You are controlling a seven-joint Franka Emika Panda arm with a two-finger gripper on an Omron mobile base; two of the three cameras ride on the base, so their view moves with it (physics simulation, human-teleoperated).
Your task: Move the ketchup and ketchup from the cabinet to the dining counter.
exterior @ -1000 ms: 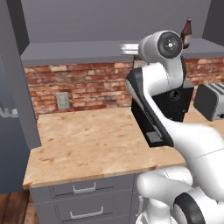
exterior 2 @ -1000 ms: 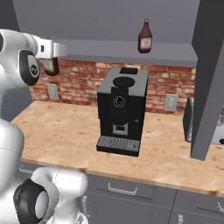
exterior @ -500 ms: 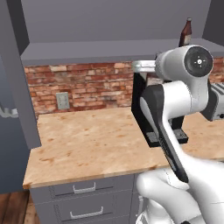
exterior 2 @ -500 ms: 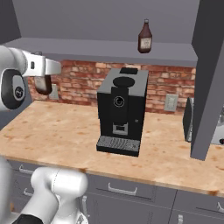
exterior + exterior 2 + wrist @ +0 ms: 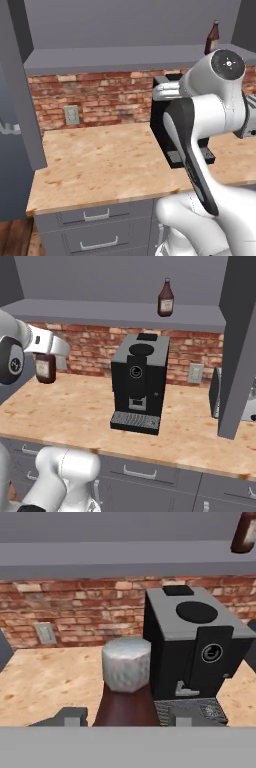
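End effector (image 5: 125, 719) grasps a dark red-brown ketchup bottle (image 5: 46, 368) with a grey cap, upright between its fingers (image 5: 67, 717), above the beige tabletop (image 5: 75, 411).

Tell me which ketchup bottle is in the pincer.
The ketchup bottle left of the coffee machine, clamped in the pincer; the other bottle stands on the cabinet shelf.

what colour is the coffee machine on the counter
Black boxy coffee machine, with a grey drip tray; clearest in the right base view.

Glossy white rounded arm (image 5: 200, 130) with dark joint bands and a grey round end cap.
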